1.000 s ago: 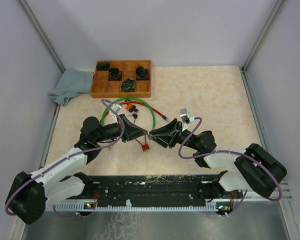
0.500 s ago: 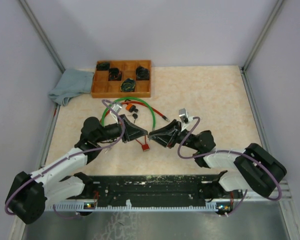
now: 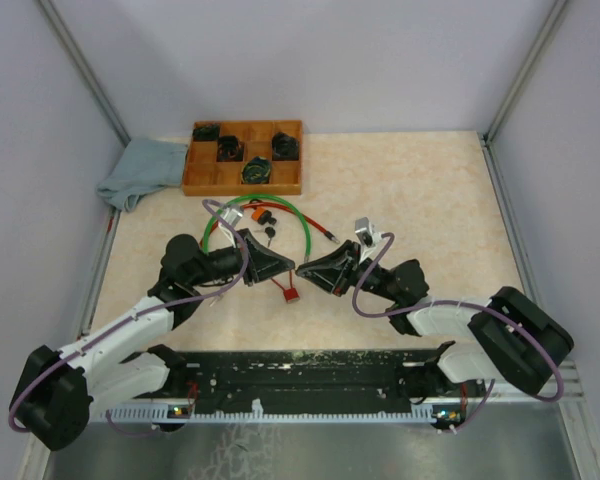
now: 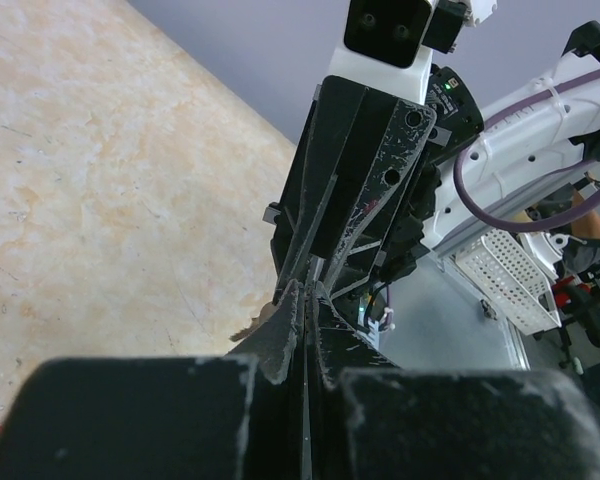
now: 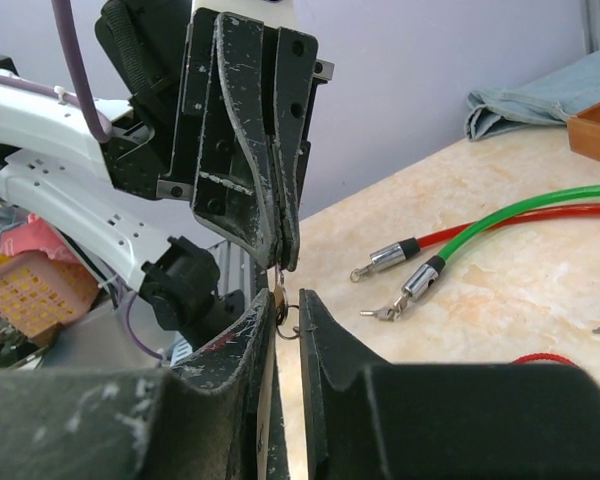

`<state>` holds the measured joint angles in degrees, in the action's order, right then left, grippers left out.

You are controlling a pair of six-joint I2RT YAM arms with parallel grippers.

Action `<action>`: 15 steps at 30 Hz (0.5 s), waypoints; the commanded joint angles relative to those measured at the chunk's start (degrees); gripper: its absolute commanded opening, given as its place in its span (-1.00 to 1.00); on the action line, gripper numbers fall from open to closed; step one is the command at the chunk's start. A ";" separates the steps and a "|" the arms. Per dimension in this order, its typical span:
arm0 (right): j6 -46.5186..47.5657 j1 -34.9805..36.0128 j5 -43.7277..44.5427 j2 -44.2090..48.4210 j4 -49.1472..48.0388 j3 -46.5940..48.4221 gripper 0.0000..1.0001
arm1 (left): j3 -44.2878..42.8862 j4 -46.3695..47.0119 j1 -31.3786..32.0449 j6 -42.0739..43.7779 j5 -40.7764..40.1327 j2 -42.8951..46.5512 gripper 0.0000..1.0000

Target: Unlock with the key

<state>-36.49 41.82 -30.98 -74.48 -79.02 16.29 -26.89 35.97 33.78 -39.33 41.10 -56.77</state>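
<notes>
Currently: left gripper (image 3: 293, 266) pinched closed on a small brass piece (image 5: 279, 296); right gripper (image 3: 302, 268) narrow around it. Likely step: handover. Next calls for fine alignment.

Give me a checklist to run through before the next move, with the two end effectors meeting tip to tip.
1. Left end effector shut on the small brass-coloured metal piece: ok.
2. Right end effector has its jaws on either side of that piece: ok.
3. Right grip closed on it: not ok, a gap shows.
4. Piece is the key, not the lock: cannot tell, too small.
5. Green cable and red cable lying apart from both end effectors: ok.
</notes>
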 commanded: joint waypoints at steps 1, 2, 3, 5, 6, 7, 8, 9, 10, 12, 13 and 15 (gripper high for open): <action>0.98 -0.44 -0.31 1.42 -2.16 1.36 -0.76 | -1.67 1.03 0.50 0.59 0.13 0.49 -1.00; 0.91 -0.49 -0.58 1.37 -2.30 1.44 -0.81 | -1.71 1.16 0.56 0.57 0.12 0.33 -1.00; 0.85 -0.45 -0.84 1.35 -2.36 1.57 -0.85 | -1.69 1.35 0.66 0.57 0.13 0.16 -1.00; 0.79 -0.43 -1.41 1.22 -2.43 1.86 -0.88 | -1.69 1.62 0.74 0.44 0.05 -0.08 -1.00; 0.78 -0.45 -1.77 1.12 -2.52 1.98 -0.89 | -1.63 1.83 0.85 0.48 0.03 -0.23 -1.00; 0.72 -0.43 -2.11 0.97 -2.54 2.06 -0.88 | -1.70 1.93 0.89 0.48 -0.01 -0.42 -1.00; 0.67 -0.43 -2.33 0.88 -2.66 2.15 -0.89 | -1.75 2.14 0.99 0.48 -0.01 -0.58 -1.00; 0.61 -0.43 -2.52 0.69 -2.82 2.16 -0.89 | -1.82 2.23 1.06 0.48 -0.03 -0.82 -1.00; 0.49 -0.47 -2.58 0.52 -3.07 2.16 -0.88 | -1.91 2.31 1.15 0.51 -0.03 -1.00 -1.00; 0.11 -0.43 -2.59 0.26 -3.85 2.16 -0.86 | -1.93 2.44 1.28 0.50 -0.03 -1.22 -1.00; 0.02 -0.45 -2.67 0.22 -3.93 2.16 -0.87 | -1.93 2.43 1.34 0.49 -0.05 -1.31 -1.00; 0.17 -0.46 -2.87 0.24 -3.86 2.18 -0.95 | -2.02 2.37 1.40 0.55 -0.06 -1.25 -1.00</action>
<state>-36.56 41.71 -32.60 -74.30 -79.11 16.29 -27.22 36.38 34.41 -39.16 40.71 -57.71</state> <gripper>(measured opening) 0.058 0.005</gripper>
